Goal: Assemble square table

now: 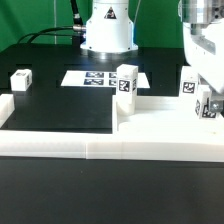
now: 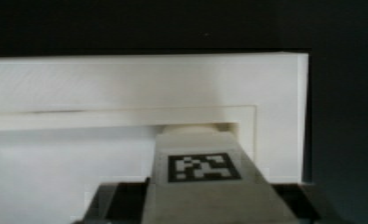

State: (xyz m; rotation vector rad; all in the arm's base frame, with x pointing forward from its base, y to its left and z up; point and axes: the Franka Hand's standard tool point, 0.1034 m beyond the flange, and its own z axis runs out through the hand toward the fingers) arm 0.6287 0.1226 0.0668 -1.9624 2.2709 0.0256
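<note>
Tagged leg, right up close, is clamped in the hand over the square tabletop, by the surface's near edge. Second leg looks fitted. Third leg waits loose at the exterior view's left edge. Half remains.

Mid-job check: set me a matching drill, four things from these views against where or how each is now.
Things: 1 gripper; 2 marker board; 3 tabletop; 4 border wall.
States: a runs along the front of the exterior view; b shut on a leg; c flat on the black table before the robot base; d white slab at the exterior view's right.
Pairs: 1-b; 2-c; 3-d; 4-a.
</note>
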